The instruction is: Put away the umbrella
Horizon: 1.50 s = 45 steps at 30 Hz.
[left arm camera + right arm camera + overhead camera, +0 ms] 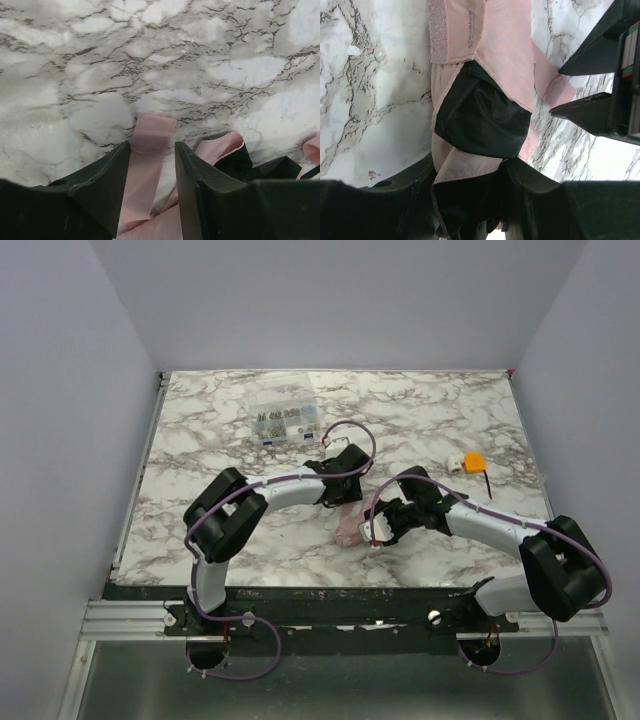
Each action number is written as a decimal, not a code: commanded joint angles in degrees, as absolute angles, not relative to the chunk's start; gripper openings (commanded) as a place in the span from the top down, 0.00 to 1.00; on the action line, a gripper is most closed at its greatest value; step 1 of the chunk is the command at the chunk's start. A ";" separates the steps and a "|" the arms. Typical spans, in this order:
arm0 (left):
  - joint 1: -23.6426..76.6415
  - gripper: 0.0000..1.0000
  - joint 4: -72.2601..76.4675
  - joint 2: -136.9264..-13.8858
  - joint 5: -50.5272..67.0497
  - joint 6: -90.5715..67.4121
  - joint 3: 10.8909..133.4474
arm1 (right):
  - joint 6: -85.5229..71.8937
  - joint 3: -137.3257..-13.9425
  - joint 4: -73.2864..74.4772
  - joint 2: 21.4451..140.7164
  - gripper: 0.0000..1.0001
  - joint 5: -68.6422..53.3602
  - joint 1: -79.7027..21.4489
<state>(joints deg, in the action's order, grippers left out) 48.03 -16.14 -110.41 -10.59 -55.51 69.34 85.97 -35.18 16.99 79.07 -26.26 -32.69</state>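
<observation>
Currently the step appears to be securing the strap (154, 131) round the rolled umbrella (350, 526), which lies on the surface (200, 440) between both arms; next, the strap likely needs a firm pinch, then wrapping; the left end effector (152, 147) stands partly open astride the strap; the right end effector (470, 162) clamps the umbrella fabric.

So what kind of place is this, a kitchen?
Likely a robot test booth: plain pale walls box in a marble-patterned table, with a left arm and right arm bolted to a metal rail.
</observation>
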 commanded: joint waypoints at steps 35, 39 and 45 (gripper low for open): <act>43.44 1.00 6.16 -85.11 0.76 -50.74 38.68 | 83.29 -30.53 29.41 80.29 0.99 -25.15 -33.17; 43.15 1.00 8.81 -84.24 2.39 -54.48 37.75 | 83.50 -30.46 29.09 80.24 0.99 -25.60 -33.22; 43.07 1.00 13.68 -84.24 6.68 -58.83 39.09 | 83.34 -30.82 28.27 80.72 0.99 -25.94 -33.22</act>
